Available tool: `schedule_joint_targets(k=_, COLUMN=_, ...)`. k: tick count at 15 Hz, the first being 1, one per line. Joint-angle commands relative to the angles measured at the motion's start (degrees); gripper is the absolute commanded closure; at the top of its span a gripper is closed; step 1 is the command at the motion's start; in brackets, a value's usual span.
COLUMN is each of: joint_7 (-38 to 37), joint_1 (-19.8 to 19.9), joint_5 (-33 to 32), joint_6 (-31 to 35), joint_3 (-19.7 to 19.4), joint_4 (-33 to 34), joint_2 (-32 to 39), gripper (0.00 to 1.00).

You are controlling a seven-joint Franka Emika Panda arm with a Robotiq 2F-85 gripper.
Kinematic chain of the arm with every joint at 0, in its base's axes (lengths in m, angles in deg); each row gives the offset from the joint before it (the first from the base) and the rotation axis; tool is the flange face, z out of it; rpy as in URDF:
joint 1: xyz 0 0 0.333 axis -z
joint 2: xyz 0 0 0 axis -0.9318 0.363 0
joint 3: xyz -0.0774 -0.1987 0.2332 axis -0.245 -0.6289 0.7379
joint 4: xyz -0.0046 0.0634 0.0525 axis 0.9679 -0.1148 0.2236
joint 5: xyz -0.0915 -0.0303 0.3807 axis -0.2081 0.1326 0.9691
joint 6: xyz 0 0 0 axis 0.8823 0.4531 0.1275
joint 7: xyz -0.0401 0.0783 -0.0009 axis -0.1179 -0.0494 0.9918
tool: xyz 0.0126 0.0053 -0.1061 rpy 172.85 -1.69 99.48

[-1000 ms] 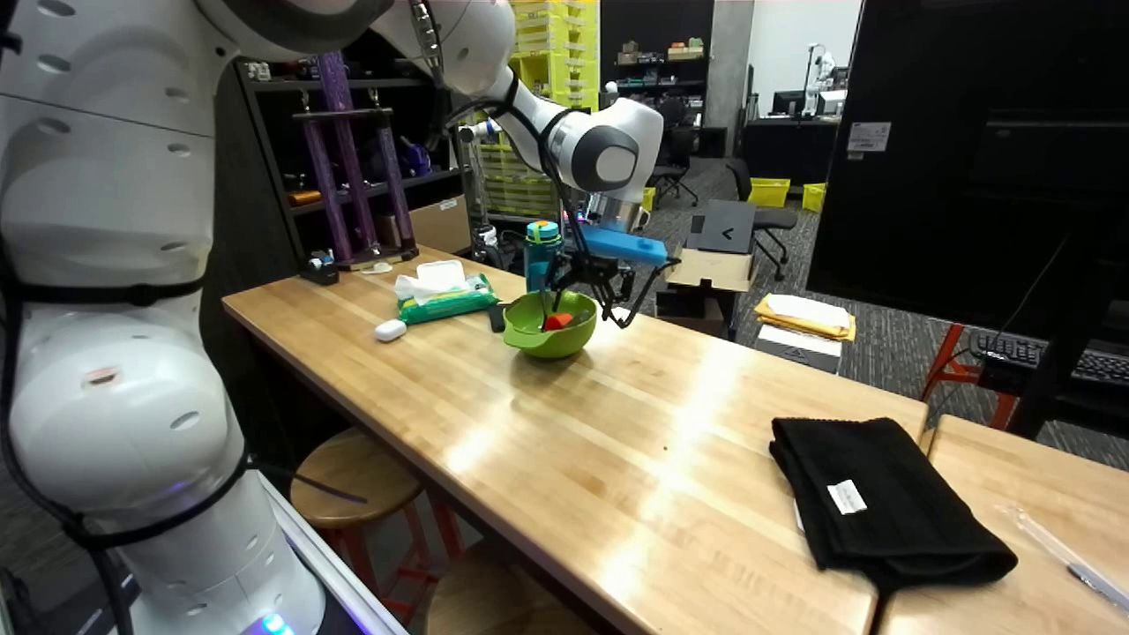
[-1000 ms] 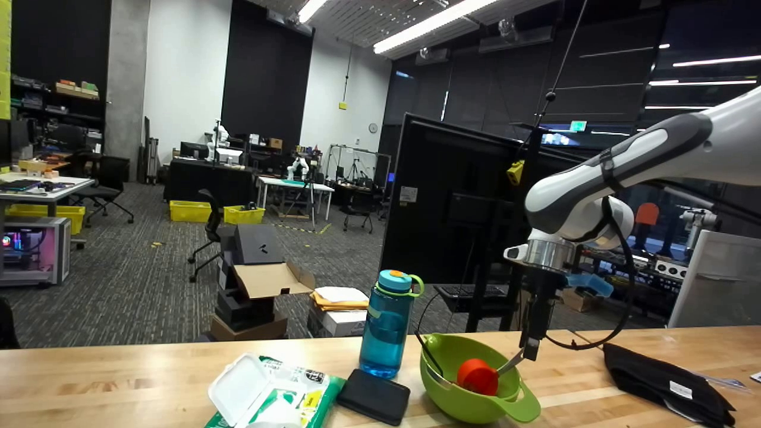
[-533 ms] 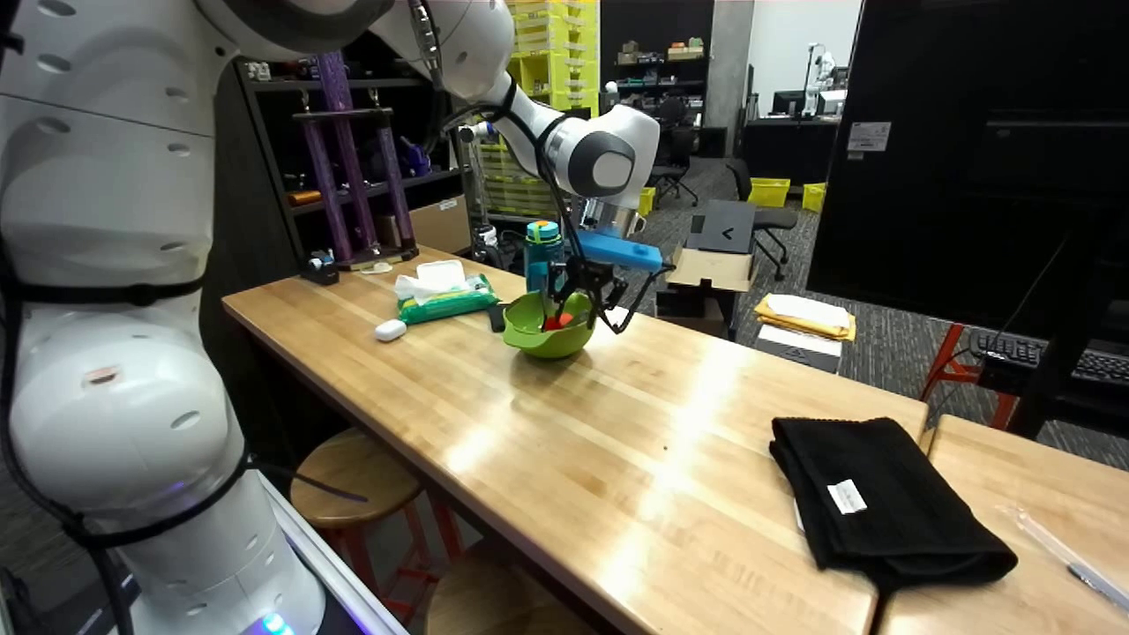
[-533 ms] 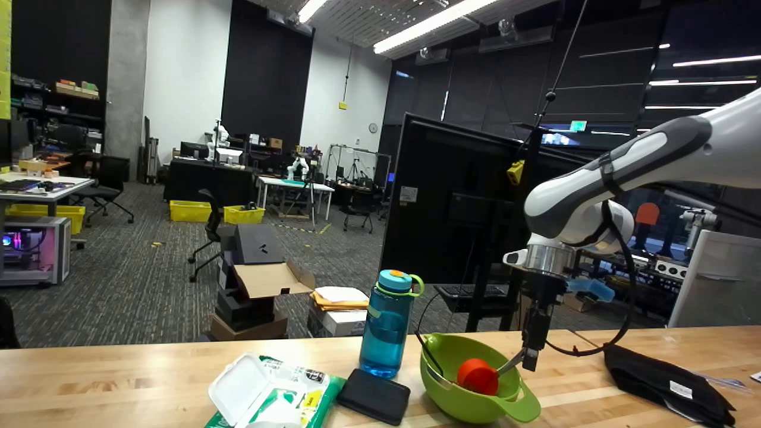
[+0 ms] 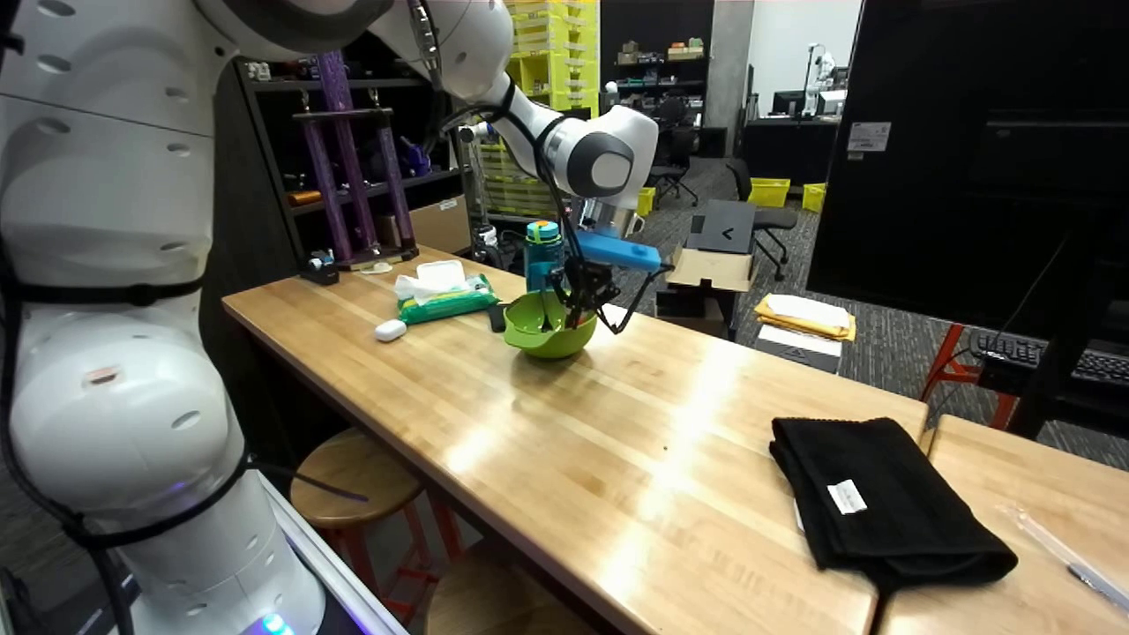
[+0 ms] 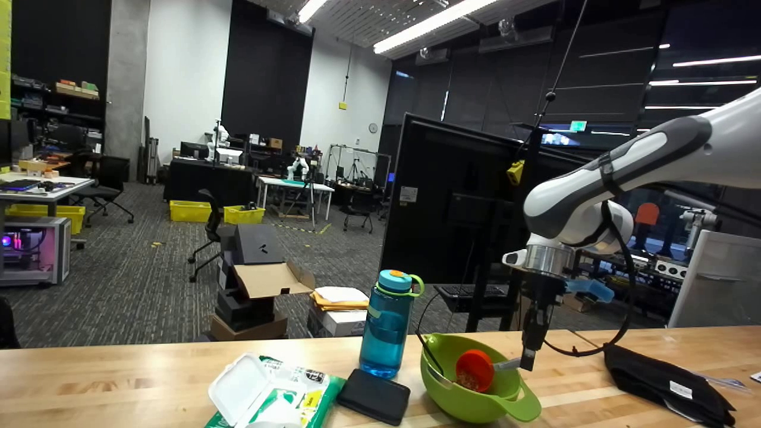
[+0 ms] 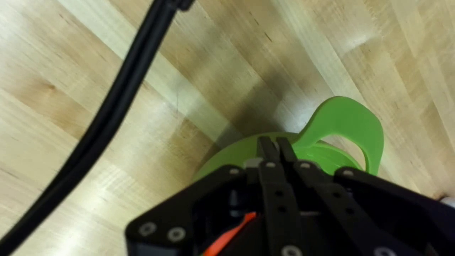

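Stretching across the scene, the wooden desk [image 5: 564, 423] gives a flat, steady base to a green bowl [image 6: 461, 407]. At the bowl's edge the end effector [image 7: 273, 144] is closed, gripping a red cup [image 6: 476, 362] that is tilted inside the bowl. It pinches the cup's thin metal handle [image 6: 508, 364] near its tip, likely because that end sticks out toward the edge.

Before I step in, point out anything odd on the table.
The wipes pack has its lid open, which could dry it out. The red cup tilts in the green bowl, but the gripper holding its handle likely explains that.
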Motion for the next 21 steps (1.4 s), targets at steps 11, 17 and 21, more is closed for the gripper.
schedule_joint_targets(k=11, joint_7=-1.8, joint_1=-4.0, joint_5=-2.7, joint_6=2.3, joint_3=1.5, joint_4=-1.8, joint_2=-3.2, gripper=0.99)
schedule_joint_targets(k=17, joint_7=-4.2, joint_1=-5.7, joint_5=-7.7, joint_6=5.5, joint_3=1.3, joint_4=-2.2, joint_2=-4.5, gripper=0.99)
schedule_joint_targets(k=21, joint_7=-6.4, joint_1=-6.7, joint_5=-13.5, joint_6=7.0, joint_3=1.1, joint_4=-2.9, joint_2=-4.9, gripper=0.99)
